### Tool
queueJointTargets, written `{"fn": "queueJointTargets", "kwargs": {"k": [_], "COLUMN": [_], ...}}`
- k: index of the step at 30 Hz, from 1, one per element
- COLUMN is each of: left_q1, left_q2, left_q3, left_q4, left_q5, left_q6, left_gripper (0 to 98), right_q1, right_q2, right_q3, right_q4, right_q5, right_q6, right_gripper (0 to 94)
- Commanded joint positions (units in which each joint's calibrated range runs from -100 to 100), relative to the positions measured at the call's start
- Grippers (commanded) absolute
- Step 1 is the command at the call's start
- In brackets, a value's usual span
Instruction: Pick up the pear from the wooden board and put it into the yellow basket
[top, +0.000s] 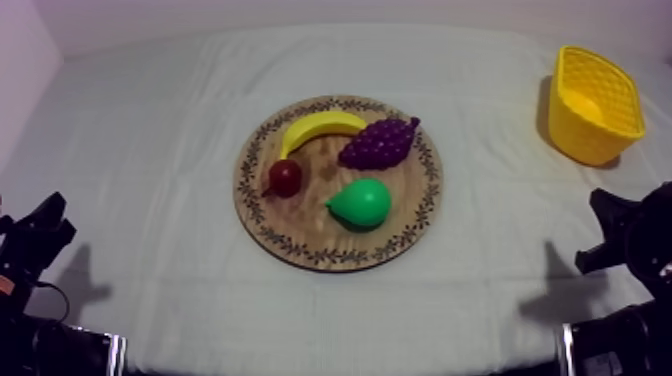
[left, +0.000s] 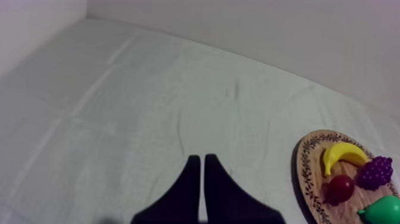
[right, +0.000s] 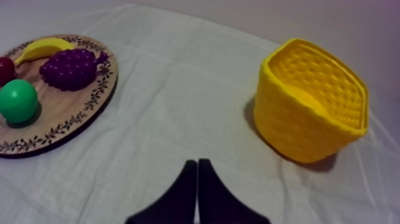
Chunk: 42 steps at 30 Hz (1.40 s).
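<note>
A green pear (top: 361, 203) lies on the round wooden board (top: 300, 235) in the middle of the table, toward the board's front right. The yellow basket (top: 594, 104) stands empty at the far right. My left gripper (top: 40, 232) hangs above the table at the left edge, well away from the board; its fingers lie together as a narrow wedge (left: 199, 164) over bare cloth. My right gripper (top: 612, 225) hangs above the table at the right, in front of the basket, also shut on nothing (right: 196, 164). From the right wrist the pear (right: 18, 101) and the basket (right: 309, 107) both show ahead.
Sharing the board are a banana (top: 320, 127), a purple bunch of grapes (top: 380, 143) and a small red fruit (top: 285, 177). Grey-white cloth (top: 500, 260) spreads wide between board and basket and to the left of the board.
</note>
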Motion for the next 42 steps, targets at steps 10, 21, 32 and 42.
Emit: {"fn": "queueJointTargets", "kwargs": {"k": [10, 21, 32, 42], "left_q1": [0.00, 0.00, 0.00, 0.00], "left_q2": [-0.02, -0.02, -0.02, -0.02], "left_q3": [-0.05, -0.05, -0.05, -0.05], "left_q4": [-0.01, -0.01, -0.01, -0.01], "left_q5": [0.01, 0.01, 0.01, 0.01], "left_q6": [-0.01, -0.01, 0.00, -0.01], "left_gripper": [0.1, 0.1, 0.1, 0.1], "right_q1": [-0.16, -0.10, 1.06, 3.07], "right_q2": [-0.03, -0.03, 8.31, 32.77], "right_q3": [0.01, 0.01, -5.33, -40.99], "right_q4": [0.02, 0.03, 2.23, -6.13], "right_q5": [-0.06, -0.04, -5.95, 7.79], "right_q6": [0.68, 0.86, -3.19, -0.29], "right_gripper": [0.5, 0.5, 0.3, 0.4]}}
